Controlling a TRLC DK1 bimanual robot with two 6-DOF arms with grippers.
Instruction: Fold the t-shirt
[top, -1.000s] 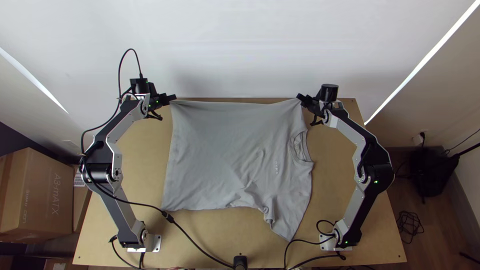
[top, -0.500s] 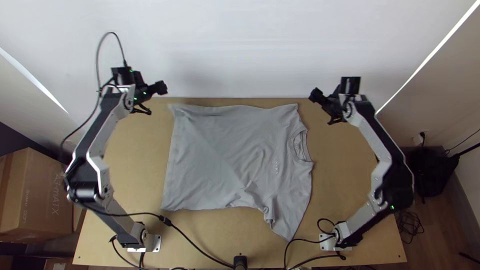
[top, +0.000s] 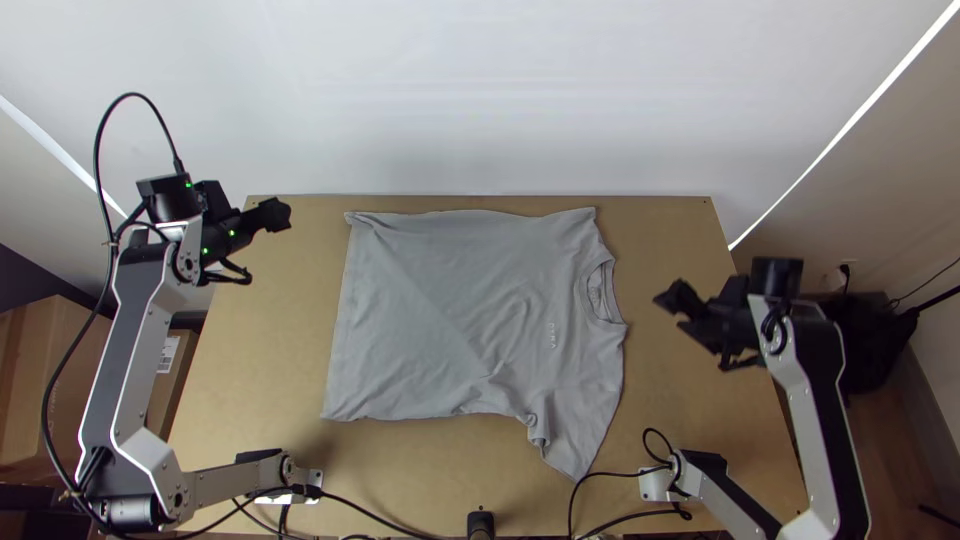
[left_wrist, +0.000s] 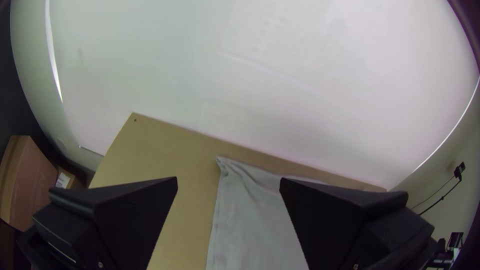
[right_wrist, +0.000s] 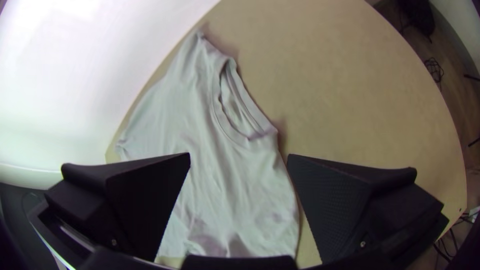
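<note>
Finding, shirt (top: 430, 310): your item lies on the tabletop (top: 260, 350), mostly spread, its upper side running close along the far edge. The hem (top: 341, 320) faces the left edge, the collar (top: 599, 292) the right. A sleeve (top: 580, 435) points toward the near edge, with a bunched pleat beside it. Light creases cross the body; the hem's far corner is puckered. You cannot confirm from here how the other sleeve lies.

Finding, tools: your left gripper (top: 276, 214) stands near the tabletop's far left corner, off the cloth, fingers apart and holding nothing. Your right gripper (top: 670, 299) is between the collar and the right edge, fingers likewise parted, nothing between them.

Assessment: you appear to be between steps, the cloth laid out along the far edge and the compact fold outstanding. The next move probably calls for you to bring both grippers to the side facing the near edge, one at the hem corner, one at the sleeve, and carry it evenly toward the far edge. Flatten the pleat first, or you may fold it in. Uneven lifting could skew the body.
</note>
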